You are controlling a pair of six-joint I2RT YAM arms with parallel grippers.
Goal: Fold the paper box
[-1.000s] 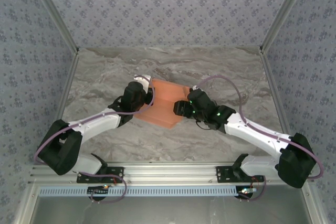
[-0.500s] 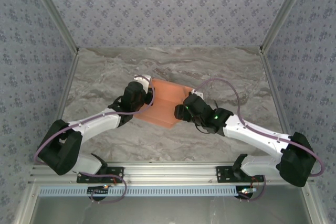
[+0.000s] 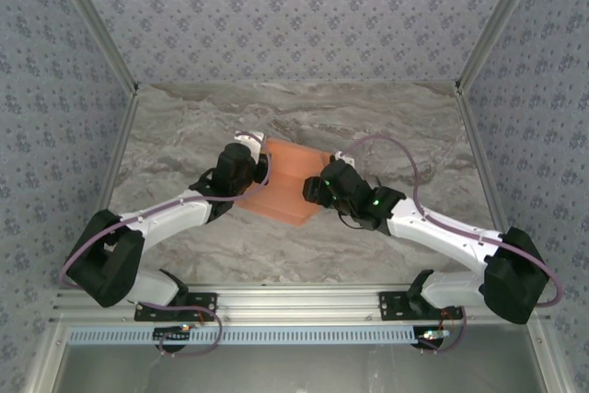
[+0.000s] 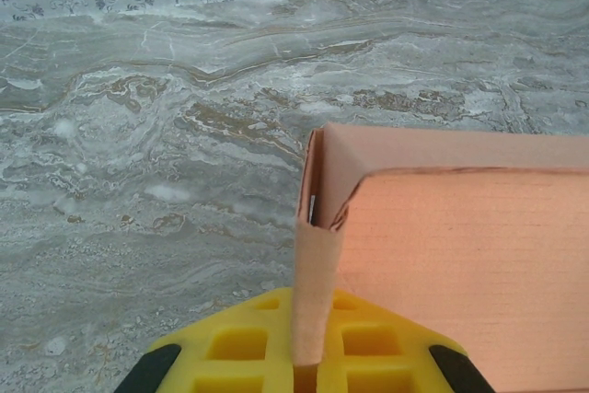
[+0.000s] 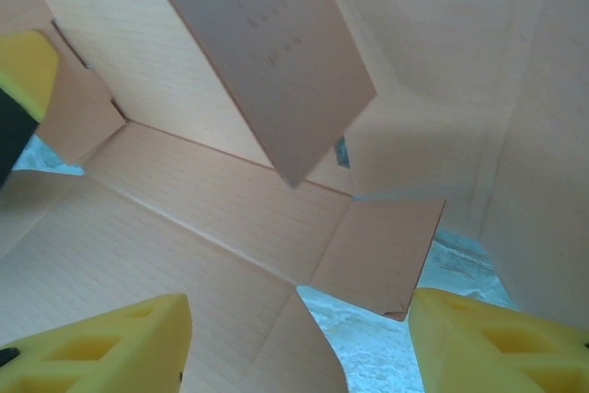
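Mid-table, paper box (image 3: 287,181) sits half-formed on marble table (image 3: 184,135), between both arms. Left gripper (image 4: 308,361) clamped on box's upright left wall strip, anchoring it. Right gripper (image 5: 299,338) jaws apart, nosed into box's open right end, loose flaps dead ahead of me, nothing pinched. I judge right arm nearer flaps; tuck goes inward, toward left gripper.
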